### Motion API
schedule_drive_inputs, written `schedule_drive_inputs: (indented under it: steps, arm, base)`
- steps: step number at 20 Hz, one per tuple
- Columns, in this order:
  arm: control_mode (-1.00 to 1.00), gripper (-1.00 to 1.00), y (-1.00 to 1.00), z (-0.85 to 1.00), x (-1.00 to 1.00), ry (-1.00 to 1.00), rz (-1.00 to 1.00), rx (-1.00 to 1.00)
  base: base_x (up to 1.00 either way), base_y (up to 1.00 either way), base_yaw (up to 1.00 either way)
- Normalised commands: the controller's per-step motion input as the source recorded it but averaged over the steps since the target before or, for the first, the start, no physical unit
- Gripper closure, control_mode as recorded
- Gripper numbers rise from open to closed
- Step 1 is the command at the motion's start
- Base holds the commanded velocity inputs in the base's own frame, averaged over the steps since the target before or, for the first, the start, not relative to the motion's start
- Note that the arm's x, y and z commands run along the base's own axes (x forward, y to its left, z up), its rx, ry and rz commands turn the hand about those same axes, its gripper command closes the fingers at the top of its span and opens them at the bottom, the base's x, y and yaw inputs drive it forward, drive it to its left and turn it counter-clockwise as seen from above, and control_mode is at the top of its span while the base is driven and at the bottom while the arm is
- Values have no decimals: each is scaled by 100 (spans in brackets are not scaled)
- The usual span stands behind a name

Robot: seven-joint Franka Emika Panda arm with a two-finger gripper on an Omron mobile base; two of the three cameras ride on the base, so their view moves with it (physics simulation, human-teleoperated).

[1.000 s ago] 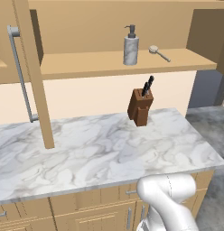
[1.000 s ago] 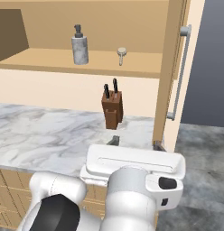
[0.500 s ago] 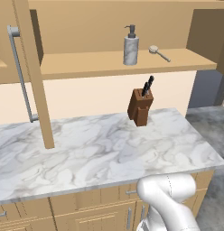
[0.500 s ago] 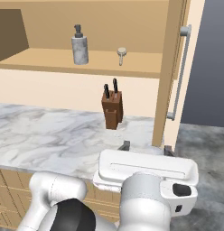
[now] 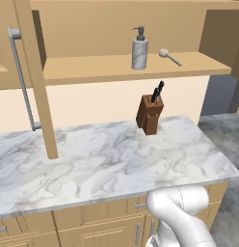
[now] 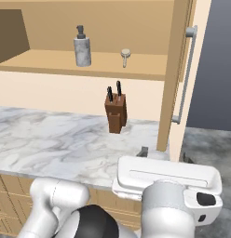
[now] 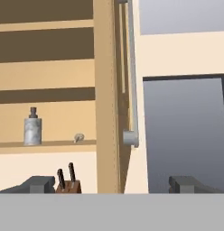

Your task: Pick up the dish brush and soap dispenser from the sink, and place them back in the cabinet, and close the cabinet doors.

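Fingers (image 7: 41, 184) spread wide, empty, facing the right cabinet door's handle (image 7: 132, 90).

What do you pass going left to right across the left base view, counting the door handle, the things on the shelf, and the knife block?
Door handle → soap dispenser → knife block → dish brush.

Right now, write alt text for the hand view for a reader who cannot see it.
The open gripper faces the edge of an open cabinet door with its silver handle. To its left, the soap dispenser and dish brush sit on the cabinet shelf, above a knife block.
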Motion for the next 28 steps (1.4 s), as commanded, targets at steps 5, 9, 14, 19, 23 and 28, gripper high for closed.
schedule_drive_inputs:
  steps: [5, 9, 14, 19, 23, 28]
  arm:
    - [-100, -100, -23, -1, 2, 0, 1, 0]
    - [-100, -100, -17, -7, 19, 0, 4, 0]
    - [-100, -100, -15, -3, 20, 0, 9, 0]
    - [-100, -100, -18, -2, 23, 0, 11, 0]
    - [-100, -100, -18, -4, 19, 0, 11, 0]
    - [-100, -100, -16, -5, 16, 0, 12, 0]
  base:
    - [0, 0, 0]
    - [0, 0, 0]
    - [0, 0, 0]
    - [0, 0, 0]
    - [0, 0, 0]
    - [0, 0, 0]
